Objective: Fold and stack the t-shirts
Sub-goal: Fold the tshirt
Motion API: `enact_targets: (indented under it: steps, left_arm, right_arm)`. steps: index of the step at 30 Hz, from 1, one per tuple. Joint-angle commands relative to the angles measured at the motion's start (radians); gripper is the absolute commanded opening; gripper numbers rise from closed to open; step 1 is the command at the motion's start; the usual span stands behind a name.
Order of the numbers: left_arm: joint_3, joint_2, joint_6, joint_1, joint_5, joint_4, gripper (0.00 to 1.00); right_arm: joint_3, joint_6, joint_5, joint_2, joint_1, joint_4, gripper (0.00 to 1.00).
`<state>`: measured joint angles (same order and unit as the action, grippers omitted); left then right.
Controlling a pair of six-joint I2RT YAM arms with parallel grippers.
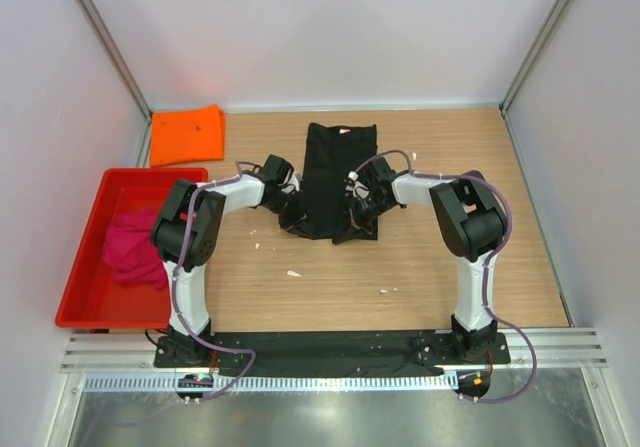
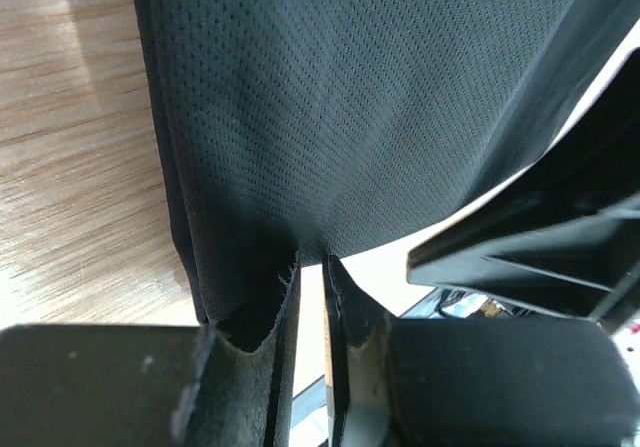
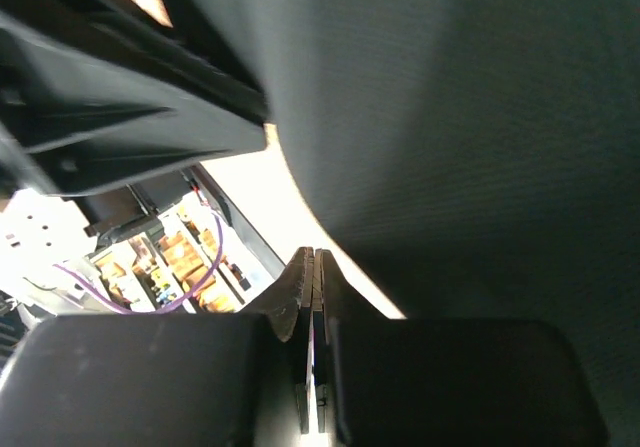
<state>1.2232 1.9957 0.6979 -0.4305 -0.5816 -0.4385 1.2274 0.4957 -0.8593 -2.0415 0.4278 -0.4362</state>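
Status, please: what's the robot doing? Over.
Left gripper, right gripper: both pinching black t-shirt, near edge. Orange t-shirt folded, pink t-shirt in tray. Nothing blocking.

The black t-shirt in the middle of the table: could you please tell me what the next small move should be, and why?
Probably lift both grippers together and carry the near edge toward the far end. The left gripper and right gripper each look shut on the near edge of the black t-shirt, which lies long and narrow, not yet folded across.

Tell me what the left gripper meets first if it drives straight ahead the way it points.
The black shirt: the left gripper pinches its edge, so cloth lies right ahead. Beyond it, depth is unclear.
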Motion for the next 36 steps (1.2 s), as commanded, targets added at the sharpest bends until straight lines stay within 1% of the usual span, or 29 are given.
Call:
enact_targets:
  steps: [1, 7, 11, 16, 20, 22, 24, 26, 27, 28, 29, 30, 31, 32, 33, 34, 35, 36]
  left_arm:
    - [-0.025, -0.012, -0.034, 0.01, 0.028, 0.024, 0.15]
    - [-0.037, -0.006, -0.041, 0.018, 0.032, 0.024, 0.15]
    - [-0.044, 0.006, -0.049, 0.019, 0.046, 0.015, 0.14]
    - [-0.054, 0.009, -0.057, 0.021, 0.06, 0.014, 0.14]
    - [-0.051, -0.001, -0.06, 0.019, 0.057, 0.006, 0.14]
    - [-0.048, -0.018, -0.06, 0.018, 0.057, -0.003, 0.14]
    - [-0.047, -0.056, -0.058, 0.016, 0.054, -0.011, 0.16]
    - [-0.044, -0.086, -0.045, 0.012, 0.031, -0.023, 0.23]
    - [-0.042, -0.125, -0.038, 0.01, 0.023, -0.026, 0.31]
    - [-0.042, -0.147, -0.029, 0.001, 0.02, -0.032, 0.36]
    - [-0.041, -0.172, -0.018, -0.005, 0.016, -0.037, 0.45]
    - [-0.041, -0.213, -0.011, -0.01, 0.014, -0.042, 0.47]
    - [-0.042, -0.236, -0.003, -0.013, 0.011, -0.052, 0.49]
    - [-0.048, -0.276, 0.014, -0.013, 0.014, -0.063, 0.51]
    - [-0.05, -0.276, 0.017, -0.013, 0.028, -0.063, 0.51]
    - [-0.05, -0.314, 0.017, -0.011, 0.046, -0.093, 0.51]
    - [-0.054, -0.331, 0.018, -0.011, 0.057, -0.104, 0.52]
    - [-0.059, -0.351, 0.021, -0.01, 0.087, -0.109, 0.52]
  right_arm:
    - [-0.022, -0.023, -0.007, -0.009, -0.014, 0.031, 0.01]
    - [-0.104, -0.037, -0.027, 0.007, -0.093, 0.034, 0.01]
    - [-0.155, -0.097, -0.02, 0.033, -0.139, -0.027, 0.01]
    - [-0.259, -0.085, -0.009, 0.105, -0.198, -0.013, 0.01]
    - [-0.377, -0.086, 0.016, 0.17, -0.28, -0.018, 0.01]
    - [-0.411, -0.086, 0.043, 0.227, -0.308, -0.03, 0.01]
    - [-0.45, -0.086, 0.074, 0.291, -0.345, -0.062, 0.01]
    - [-0.46, -0.098, 0.12, 0.34, -0.356, -0.097, 0.02]
    - [-0.46, -0.098, 0.141, 0.362, -0.356, -0.113, 0.04]
    - [-0.465, -0.074, 0.173, 0.412, -0.356, -0.116, 0.11]
    - [-0.48, -0.054, 0.189, 0.435, -0.354, -0.104, 0.15]
    - [-0.492, -0.021, 0.2, 0.458, -0.356, -0.055, 0.23]
    - [-0.508, 0.012, 0.2, 0.502, -0.354, -0.02, 0.27]
    - [-0.541, 0.093, 0.2, 0.517, -0.354, 0.063, 0.36]
    - [-0.56, 0.133, 0.198, 0.53, -0.354, 0.103, 0.39]
    - [-0.577, 0.17, 0.2, 0.553, -0.35, 0.143, 0.42]
    - [-0.601, 0.241, 0.209, 0.563, -0.345, 0.181, 0.44]
    - [-0.609, 0.265, 0.218, 0.57, -0.337, 0.238, 0.46]
